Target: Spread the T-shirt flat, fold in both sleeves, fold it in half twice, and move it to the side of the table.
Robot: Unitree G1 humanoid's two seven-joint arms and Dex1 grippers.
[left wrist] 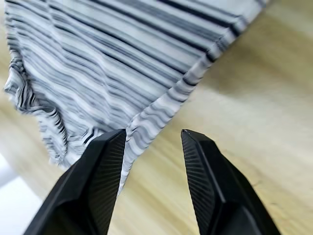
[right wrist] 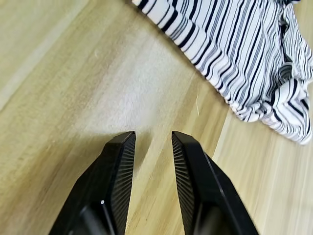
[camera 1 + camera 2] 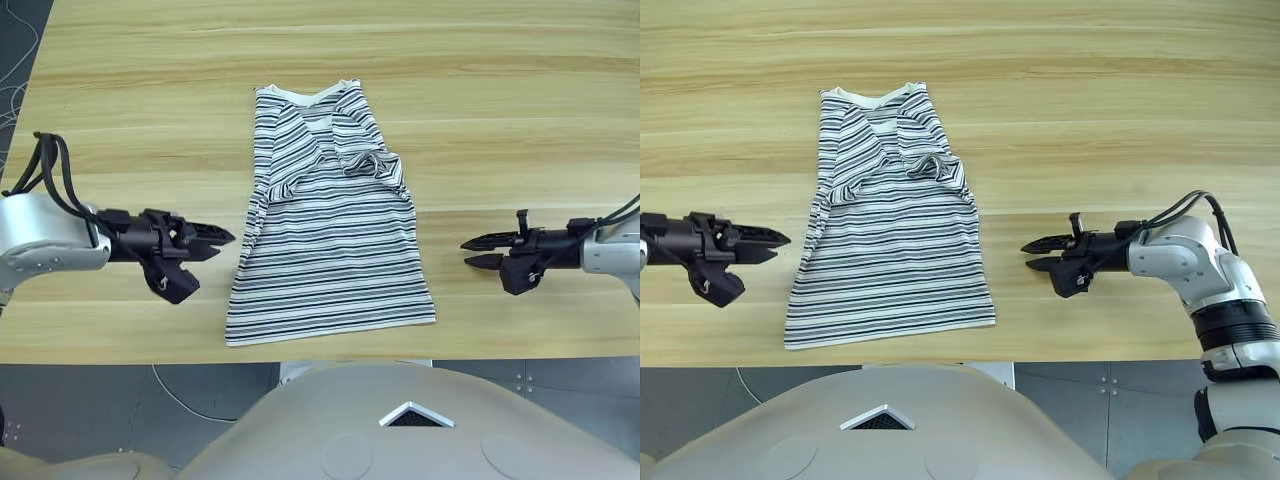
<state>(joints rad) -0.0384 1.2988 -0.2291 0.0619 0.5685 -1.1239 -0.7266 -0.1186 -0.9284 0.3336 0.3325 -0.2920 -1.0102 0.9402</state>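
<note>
The left hand [image 3: 223, 244] hovers open and empty just beside the T-shirt [image 3: 330, 250]. The right hand [image 3: 466, 252], also parted and empty, is near its opposite edge. The striped shirt lies mid-counter [image 3: 520, 110], hem near the front edge, with bare wood on either side.

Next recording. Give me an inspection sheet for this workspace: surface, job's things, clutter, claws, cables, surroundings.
Surface: light wooden table, grain running left to right.
Job's things: striped T-shirt lies mid-table, collar at the far end, hem near the near edge; both sleeves appear folded in and bunched across the chest.
Clutter: nothing seen.
Grippers: left claw open, close to the shirt's left edge; right claw open, apart from the shirt's right edge, over the wood.
Cables: black cables loop off the left arm; a thin cable lies on the floor.
Surroundings: grey floor around the table.
</note>
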